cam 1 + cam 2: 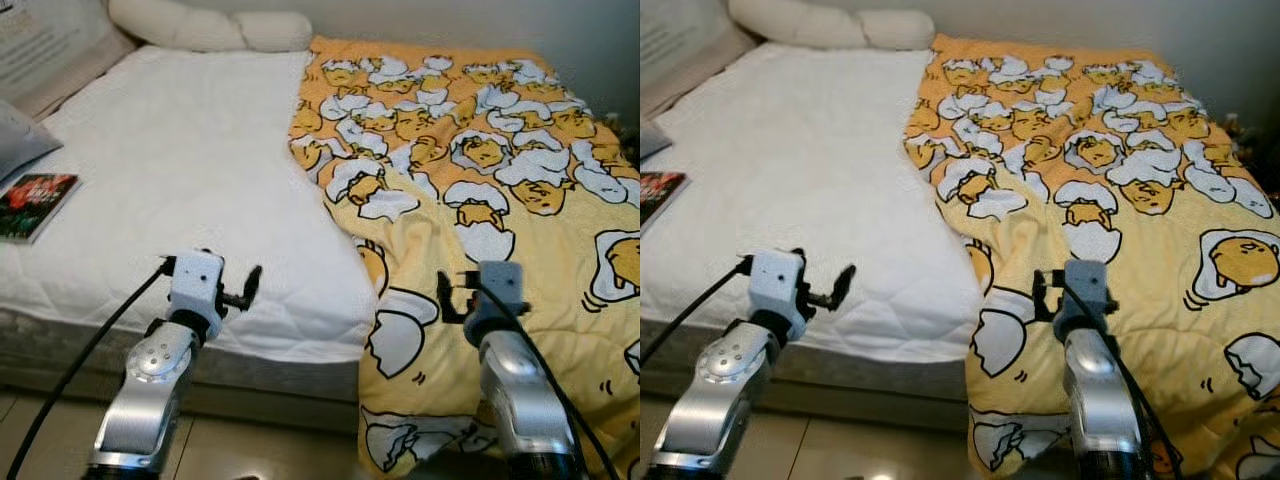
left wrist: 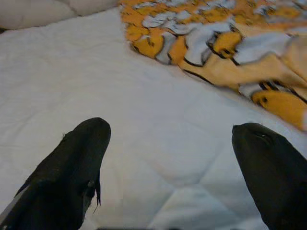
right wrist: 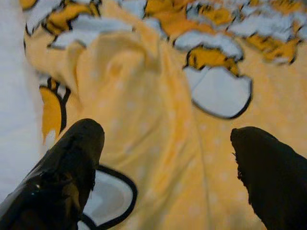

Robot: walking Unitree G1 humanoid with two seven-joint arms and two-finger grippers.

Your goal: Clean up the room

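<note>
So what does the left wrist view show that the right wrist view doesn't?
Left wrist view: the left pincer open above bare white mattress, a cream pillow at the far end. Right wrist view: the right pincer open over rumpled folds of the yellow blanket. Both share that yellow egg-print blanket and some white mattress.

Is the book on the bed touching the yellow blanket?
Apart. In the left eye view the book lies at the mattress's left edge, with bare white mattress between it and the yellow blanket.
</note>
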